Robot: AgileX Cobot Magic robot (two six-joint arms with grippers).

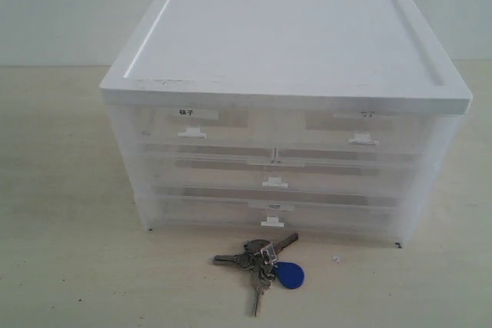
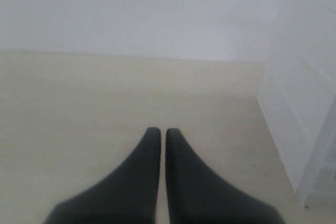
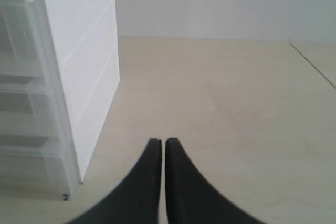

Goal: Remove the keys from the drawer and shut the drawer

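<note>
The keys lie on the desk, lower centre, below the drawer (pushed in, upper right). The left end effector and right end effector are pinched together, empty.

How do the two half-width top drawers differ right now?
The left top drawer bears bold dark label characters; the right top drawer bears faint label print. The left top drawer fills the row's left half in the exterior view, the right top drawer its right half. Both are clear, with white tab handles, and look shut.
</note>
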